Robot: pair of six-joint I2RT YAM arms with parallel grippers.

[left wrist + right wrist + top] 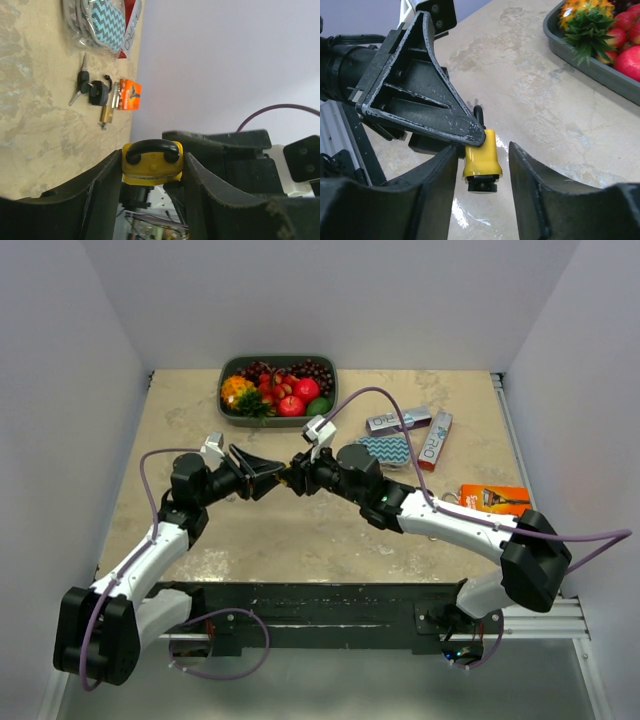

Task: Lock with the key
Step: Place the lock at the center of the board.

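Note:
A yellow padlock [151, 166] with a black shackle is pinched between my left gripper's [152, 161] fingers, which press on both its sides, above the table's middle [287, 478]. In the right wrist view the padlock [481, 155] hangs with its black base toward the camera. My right gripper [484, 152] straddles it, open, with a clear gap on the right side and a thin one on the left. The left fingers [420, 95] reach in from the upper left. Keys [81, 86] lie on the table beside a black padlock [98, 93] and a small brass lock [105, 114].
A grey tray [228, 368] of fruit stands at the back. To the right lie a chevron pouch [386, 450], two wrapped bars [436, 440] and an orange razor pack [495, 498]. White walls close in on both sides and behind.

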